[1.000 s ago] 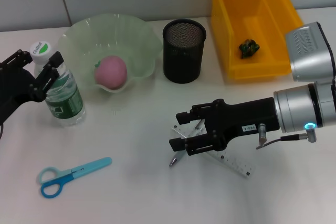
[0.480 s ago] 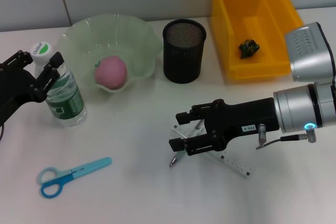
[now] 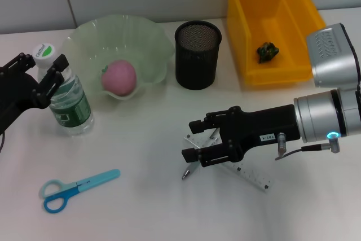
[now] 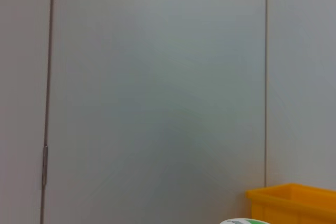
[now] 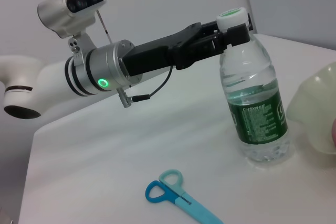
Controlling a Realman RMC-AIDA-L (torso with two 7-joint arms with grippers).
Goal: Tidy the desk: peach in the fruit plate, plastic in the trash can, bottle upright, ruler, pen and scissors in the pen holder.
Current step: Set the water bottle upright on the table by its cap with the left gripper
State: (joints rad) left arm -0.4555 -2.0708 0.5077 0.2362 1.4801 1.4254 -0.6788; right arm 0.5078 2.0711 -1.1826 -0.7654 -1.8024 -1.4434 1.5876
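Head view puts the clear plastic water bottle with its green label and white cap upright at nine o'clock on the white desk. The left gripper flanks the bottle's neck; whether its black fingers clamp the neck or merely stand beside it cannot be told. At two o'clock from the bottle, the pink peach lies in the pale green ruffled fruit plate. The black mesh pen holder stands at twelve o'clock. The yellow plastic bin at one o'clock holds a dark crumpled scrap. The blue-handled scissors lie at seven o'clock. The right gripper sits at five o'clock, its fingers spread apart over the transparent ruler and a pen, both flat on the desk.
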